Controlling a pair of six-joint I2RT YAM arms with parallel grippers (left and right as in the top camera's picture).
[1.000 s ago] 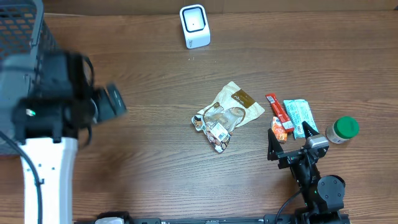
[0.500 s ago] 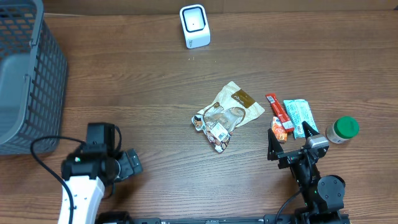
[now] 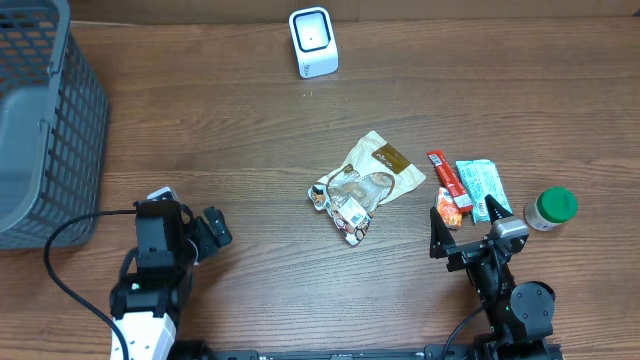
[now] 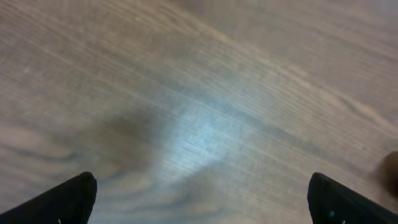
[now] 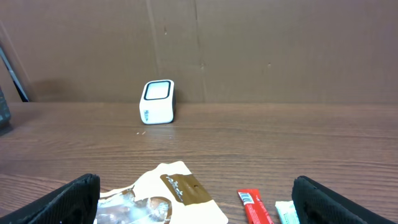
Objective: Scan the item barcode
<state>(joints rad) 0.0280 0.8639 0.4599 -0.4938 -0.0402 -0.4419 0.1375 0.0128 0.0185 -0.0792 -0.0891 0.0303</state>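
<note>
Although both views show the scanner, only overhead shows the green-lidded jar

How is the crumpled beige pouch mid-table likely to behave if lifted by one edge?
The pouch looks like creased, partly clear film, so it would probably sag and crinkle rather than hold shape. It lies fairly flat, so likely light for its size. Glossy patches hint it may slip from a shallow grip.
</note>
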